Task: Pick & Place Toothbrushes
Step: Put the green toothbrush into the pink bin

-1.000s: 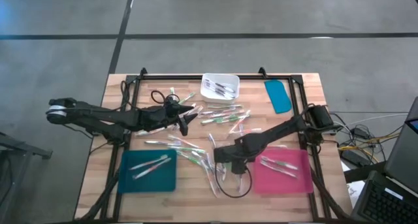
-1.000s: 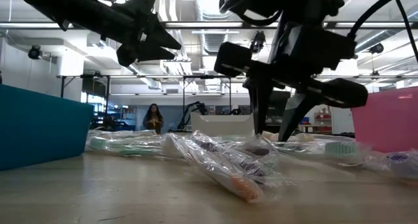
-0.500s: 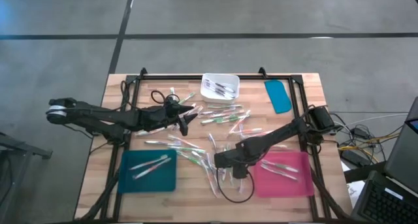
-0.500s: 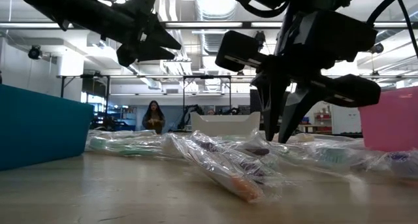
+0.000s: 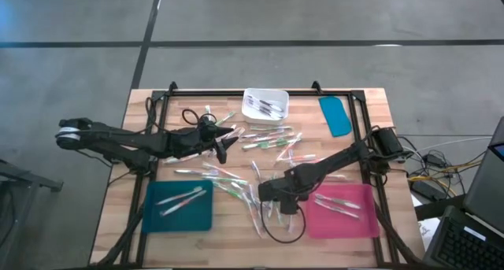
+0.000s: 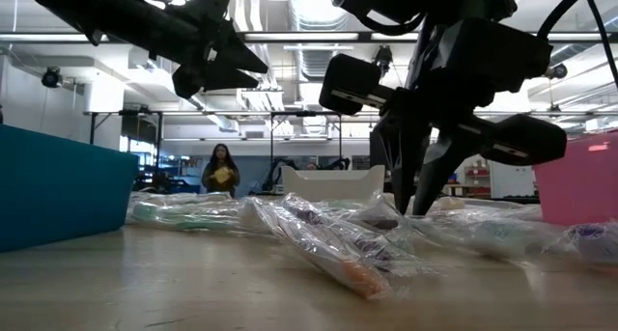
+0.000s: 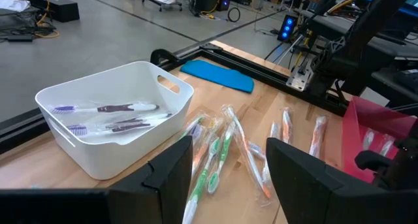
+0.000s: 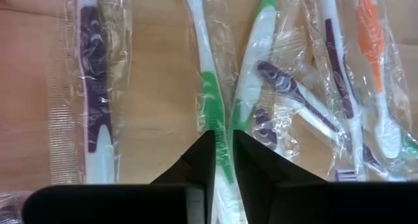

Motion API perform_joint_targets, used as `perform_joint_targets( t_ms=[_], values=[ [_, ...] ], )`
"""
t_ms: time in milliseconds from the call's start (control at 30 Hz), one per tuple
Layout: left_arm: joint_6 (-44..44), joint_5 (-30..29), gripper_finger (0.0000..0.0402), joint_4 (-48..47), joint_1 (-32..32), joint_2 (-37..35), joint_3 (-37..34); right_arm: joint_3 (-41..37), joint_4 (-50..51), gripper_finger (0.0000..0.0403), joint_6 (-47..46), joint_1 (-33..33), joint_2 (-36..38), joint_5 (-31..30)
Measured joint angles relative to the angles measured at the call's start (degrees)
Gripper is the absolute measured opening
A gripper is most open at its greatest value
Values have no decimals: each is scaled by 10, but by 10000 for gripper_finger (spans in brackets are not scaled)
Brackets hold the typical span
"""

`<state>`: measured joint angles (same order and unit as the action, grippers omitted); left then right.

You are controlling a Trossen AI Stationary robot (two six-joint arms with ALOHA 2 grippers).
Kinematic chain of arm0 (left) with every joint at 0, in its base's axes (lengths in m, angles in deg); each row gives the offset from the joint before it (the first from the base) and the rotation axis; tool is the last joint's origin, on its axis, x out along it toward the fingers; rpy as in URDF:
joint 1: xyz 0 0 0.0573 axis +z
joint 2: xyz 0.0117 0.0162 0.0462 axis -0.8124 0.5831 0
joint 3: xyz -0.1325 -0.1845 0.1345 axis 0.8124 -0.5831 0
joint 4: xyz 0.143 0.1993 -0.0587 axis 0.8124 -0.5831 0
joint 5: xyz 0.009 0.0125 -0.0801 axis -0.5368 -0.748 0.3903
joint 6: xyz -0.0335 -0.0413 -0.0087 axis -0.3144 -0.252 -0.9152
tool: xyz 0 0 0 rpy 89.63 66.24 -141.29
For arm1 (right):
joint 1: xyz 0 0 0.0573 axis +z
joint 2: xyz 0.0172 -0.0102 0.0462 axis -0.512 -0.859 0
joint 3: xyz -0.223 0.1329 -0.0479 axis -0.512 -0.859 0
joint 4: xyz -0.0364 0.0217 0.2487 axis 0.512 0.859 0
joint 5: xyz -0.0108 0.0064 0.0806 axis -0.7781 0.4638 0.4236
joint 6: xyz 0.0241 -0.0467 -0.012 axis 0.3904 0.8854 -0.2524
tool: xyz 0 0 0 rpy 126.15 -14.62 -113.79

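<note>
Down among the wrapped toothbrushes [image 5: 264, 140] strewn mid-table, the right gripper [image 8: 222, 160] has dropped from a wider stance a second ago and narrowed in on a green-handled toothbrush [image 8: 213, 113] — grasp not made yet, so closing, then lifting toward the pink tray [image 5: 356, 217] beside it seems next. Brush not yet off the wood. Left gripper [image 7: 225, 172] hovers spread, holding nothing, near the white bin [image 7: 114, 123].

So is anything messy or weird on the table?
Yes. Wrapped toothbrushes lie scattered at all angles across the middle of the table, some crossing each other, while only a few sit in the teal tray, pink tray and white bin. Nothing looks broken.
</note>
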<state>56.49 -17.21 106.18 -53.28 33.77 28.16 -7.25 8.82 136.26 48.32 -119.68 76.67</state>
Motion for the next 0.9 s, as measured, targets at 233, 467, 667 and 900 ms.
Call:
perform_joint_targets(
  t_ms=[233, 467, 667, 900],
  values=[
    [0, 0, 200, 0, 0, 0, 0, -15, -24, 91, 0, 0, 0, 0],
    [0, 0, 200, 0, 0, 0, 0, -16, -26, 91, 4, 0, 0, 2],
    [0, 0, 200, 0, 0, 0, 0, -16, -26, 29, 4, 0, 0, 2],
    [0, 0, 200, 0, 0, 0, 0, -16, -27, 8, 5, 0, 2, 2]
  ],
)
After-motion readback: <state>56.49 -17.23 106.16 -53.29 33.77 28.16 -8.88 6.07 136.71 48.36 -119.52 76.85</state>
